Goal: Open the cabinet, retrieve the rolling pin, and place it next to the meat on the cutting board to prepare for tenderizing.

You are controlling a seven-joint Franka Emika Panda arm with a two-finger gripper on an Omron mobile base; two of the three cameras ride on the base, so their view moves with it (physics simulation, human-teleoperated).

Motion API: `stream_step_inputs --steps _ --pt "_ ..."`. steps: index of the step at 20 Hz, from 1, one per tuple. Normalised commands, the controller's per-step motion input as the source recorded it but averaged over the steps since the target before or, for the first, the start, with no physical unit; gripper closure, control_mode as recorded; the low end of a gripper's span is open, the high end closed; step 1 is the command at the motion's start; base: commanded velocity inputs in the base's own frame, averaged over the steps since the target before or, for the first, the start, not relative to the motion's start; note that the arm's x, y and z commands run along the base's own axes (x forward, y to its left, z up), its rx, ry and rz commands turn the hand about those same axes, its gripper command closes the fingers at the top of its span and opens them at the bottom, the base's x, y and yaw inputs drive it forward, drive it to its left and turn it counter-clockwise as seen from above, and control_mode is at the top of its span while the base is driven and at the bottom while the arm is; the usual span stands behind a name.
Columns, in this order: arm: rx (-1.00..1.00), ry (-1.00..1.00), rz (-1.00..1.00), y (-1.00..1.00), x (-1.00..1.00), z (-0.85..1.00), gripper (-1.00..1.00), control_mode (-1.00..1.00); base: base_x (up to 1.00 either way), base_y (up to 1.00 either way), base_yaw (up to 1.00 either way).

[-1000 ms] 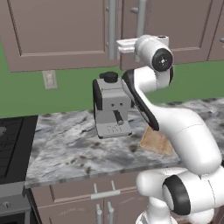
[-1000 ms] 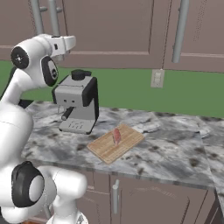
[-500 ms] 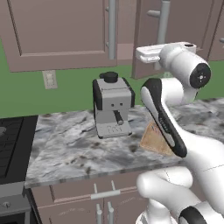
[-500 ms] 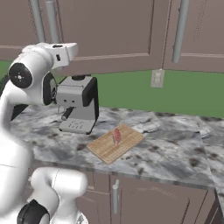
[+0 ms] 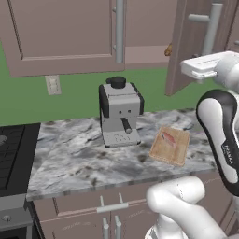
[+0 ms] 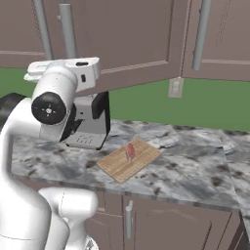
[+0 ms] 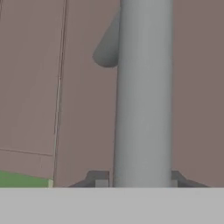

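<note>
The cabinet's right door (image 5: 193, 44) stands swung open, while its left door (image 5: 65, 32) is closed. My gripper (image 7: 142, 181) is shut on the open door's long silver handle (image 7: 142, 92), with one fingertip on each side of the bar. A small tan end of the rolling pin (image 5: 168, 49) peeks out on the shelf behind the door's edge. On the counter lies the cutting board (image 5: 164, 151) with the pinkish meat (image 5: 169, 137) on it. From the right, the board (image 6: 117, 166) and meat (image 6: 130, 151) sit beside the coffee machine.
A grey coffee machine (image 5: 120, 112) stands left of the board, under the cabinet. A dark stove (image 5: 11, 149) sits at the counter's left end. A wall outlet (image 5: 52, 85) is on the green wall. Another cabinet handle (image 6: 201, 34) hangs to the right.
My arm has swung to the right in the left base view, pulling the right cabinet door from nearly closed to wide open. The board and the meat stay in place.
</note>
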Motion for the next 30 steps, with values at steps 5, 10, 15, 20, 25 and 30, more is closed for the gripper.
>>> stream_step_inputs --steps 5,10,15,20,25,30 --pt "0.02 -0.02 0.0 -0.09 -0.5 0.0 -1.0 -1.0 0.0 0.0 0.0" --pt "0.0 0.0 0.0 0.02 -0.06 -0.03 -1.0 -1.0 0.0 0.0 0.0" --pt "-0.08 -0.13 0.0 0.13 -0.27 0.0 -1.0 -1.0 0.0 0.0 0.0" --pt "-0.03 -0.09 0.0 0.0 -0.28 0.04 -1.0 -1.0 0.0 0.0 0.0" --pt "-0.03 -0.01 0.0 0.0 -0.06 0.1 -1.0 -1.0 0.0 0.0 0.0" --pt "-0.02 0.05 -0.01 -0.25 0.11 0.1 -1.0 -1.0 0.0 0.0 0.0"
